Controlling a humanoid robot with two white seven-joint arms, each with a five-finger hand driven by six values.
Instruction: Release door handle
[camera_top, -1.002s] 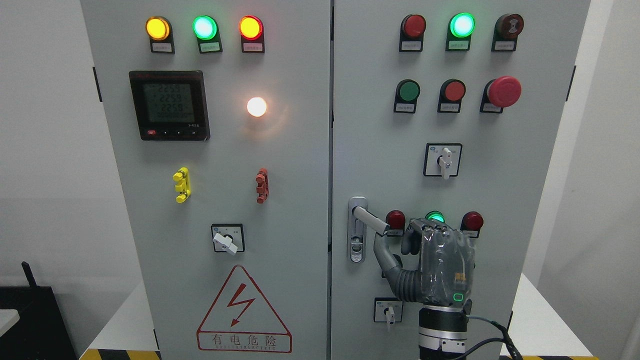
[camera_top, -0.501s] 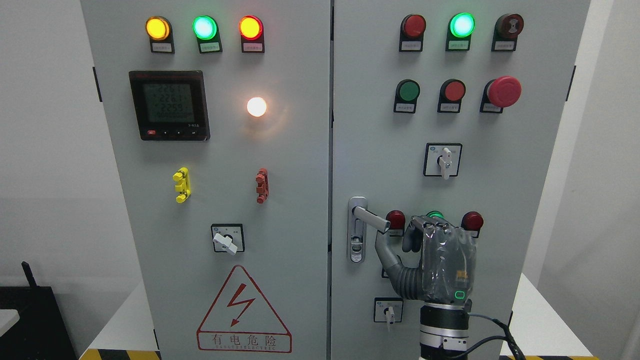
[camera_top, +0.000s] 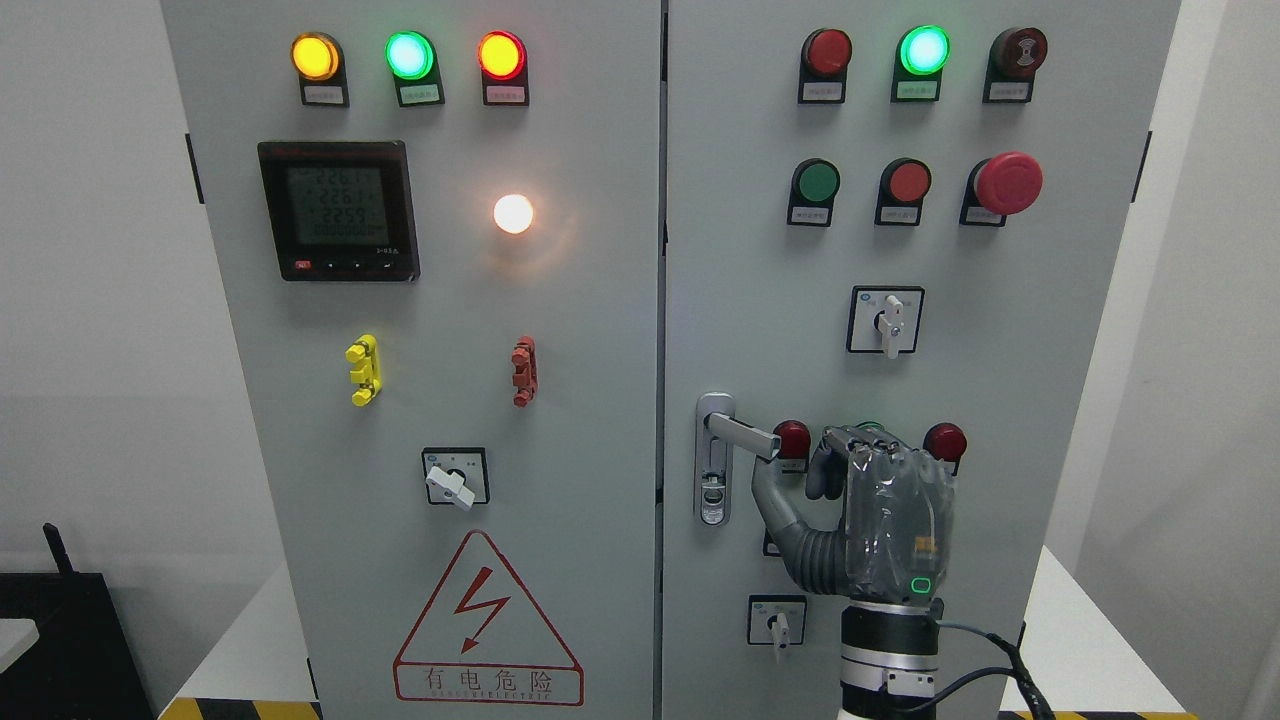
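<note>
1. Standing out at the 7 o'clock part of the frame, a red-bordered warning triangle (camera_top: 488, 620) on the left cabinet door (camera_top: 440, 400) carries a lightning bolt and the characters 有电危险.
2. The digital meter (camera_top: 338, 211) at 10 o'clock shows rows of digits too small to read surely; the small tags under the lamps and buttons are likewise too small to read.
3. The door handle (camera_top: 740, 433) sits on the right cabinet door (camera_top: 900, 360), just below the picture's centre toward 5 o'clock; its lever sticks out from the silver lock plate (camera_top: 713, 460) toward 3 o'clock, tilted slightly down.
4. The right hand (camera_top: 865, 515), wrapped in clear film, rises from the bottom edge at 5 o'clock, its back to the camera.
5. From the hand, the handle's free end lies at about 10 o'clock, just beside it.
6. The thumb (camera_top: 772, 510) reaches up under the lever's tip, very close; whether it touches cannot be told.
7. The fingers are curled loosely forward and grip nothing visible; the lever is not enclosed by them.
8. A red lamp (camera_top: 792, 440) sits between the lever's tip and the knuckles, and another red lamp (camera_top: 945, 441) at the hand's 1 o'clock.
</note>
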